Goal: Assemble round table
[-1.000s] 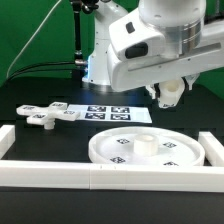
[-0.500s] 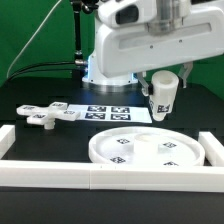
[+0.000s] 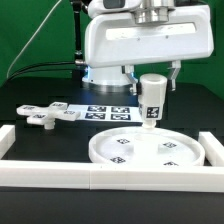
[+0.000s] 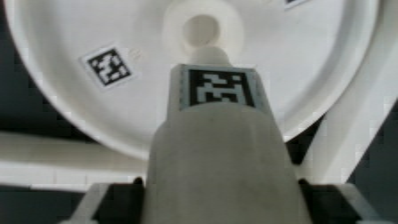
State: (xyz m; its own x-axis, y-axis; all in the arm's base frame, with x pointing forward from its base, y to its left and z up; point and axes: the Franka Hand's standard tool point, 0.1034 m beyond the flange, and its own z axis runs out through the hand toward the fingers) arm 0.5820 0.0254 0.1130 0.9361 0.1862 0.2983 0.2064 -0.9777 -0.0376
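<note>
Square black-and-white tags mark the post (image 3: 152,100) and the round disc (image 3: 112,150). The arm points down at a slight tilt, jaws pinching the upright post over the disc's centre.

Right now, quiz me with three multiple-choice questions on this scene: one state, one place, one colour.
1. How is the post? A lying flat; B held upright by the gripper over the disc; C dropped sideways.
2. Where is the cross-shaped foot? A on the disc; B on the table, exterior view's left of the disc; C in the gripper.
3. The disc's colour? A red; B black; C white.
Answers: 1 B, the gripper clamps it vertical; 2 B, it lies apart there; 3 C, plainly white.
</note>
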